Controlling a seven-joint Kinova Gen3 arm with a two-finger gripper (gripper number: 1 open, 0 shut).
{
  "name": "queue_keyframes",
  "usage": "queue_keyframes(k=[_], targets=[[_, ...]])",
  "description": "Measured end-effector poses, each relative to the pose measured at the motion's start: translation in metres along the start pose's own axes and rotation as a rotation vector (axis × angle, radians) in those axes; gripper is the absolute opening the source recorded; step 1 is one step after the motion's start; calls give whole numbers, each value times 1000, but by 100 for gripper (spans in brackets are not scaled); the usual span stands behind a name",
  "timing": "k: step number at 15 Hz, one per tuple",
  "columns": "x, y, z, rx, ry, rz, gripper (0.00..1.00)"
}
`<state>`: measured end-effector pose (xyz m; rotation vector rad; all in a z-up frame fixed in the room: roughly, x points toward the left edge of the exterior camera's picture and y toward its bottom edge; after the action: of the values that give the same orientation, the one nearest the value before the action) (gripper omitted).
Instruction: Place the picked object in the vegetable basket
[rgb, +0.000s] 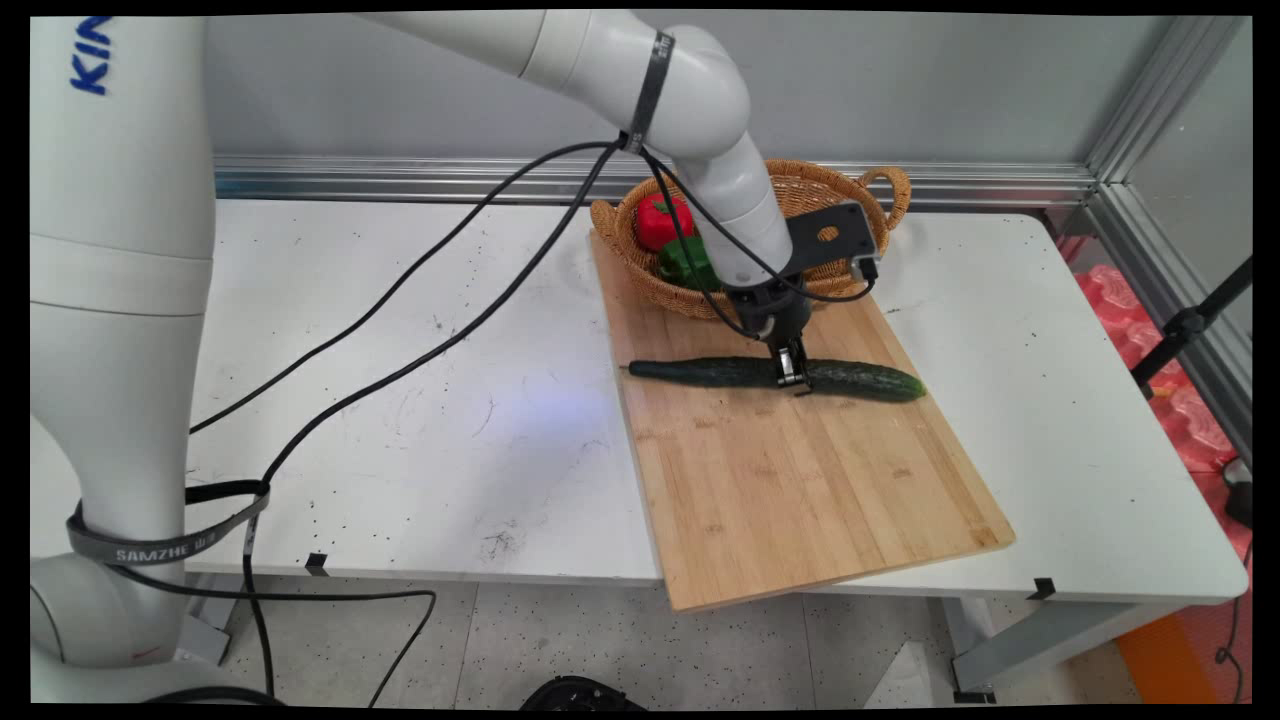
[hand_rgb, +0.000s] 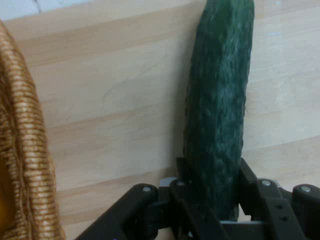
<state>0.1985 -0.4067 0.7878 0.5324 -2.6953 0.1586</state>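
A long dark green cucumber (rgb: 770, 376) lies flat on a wooden board (rgb: 790, 470). It lies across the board, near the board's far end. Its thin end points to the left edge of the board and its thick end reaches close to the right edge.

The black pincer (rgb: 792, 378) comes down from above onto the middle of the cucumber. In the hand view its two fingers (hand_rgb: 186, 172) sit on both sides of the cucumber (hand_rgb: 217, 115) and press against its bumpy skin. So the pincer is closed around the cucumber, and the cucumber rests on the board (hand_rgb: 110, 100).

Just behind the cucumber stands a woven basket (rgb: 880, 195) with handles. It sits on the far end of the board. Inside it are a red pepper (rgb: 660, 220) and a green pepper (rgb: 682, 262), side by side. The white arm (rgb: 700, 110) passes in front of the basket and hides part of it. In the hand view the basket's rim (hand_rgb: 22, 150) is close by on the left.

The board lies slanted on a white tabletop (rgb: 420, 400), and its near corner sticks out over the front edge. Black cables (rgb: 450, 300) hang from the arm and droop over the left part of the tabletop.
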Motion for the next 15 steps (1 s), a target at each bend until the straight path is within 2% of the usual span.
queue_keyframes(k=[4, 8, 11, 15], targets=[[3, 0, -25, -6, 8, 31, 0], [8, 3, -60, -2, 20, 18, 0], [12, 5, -100, 17, 36, -23, 0], [14, -3, -143, 63, 46, -62, 0]])
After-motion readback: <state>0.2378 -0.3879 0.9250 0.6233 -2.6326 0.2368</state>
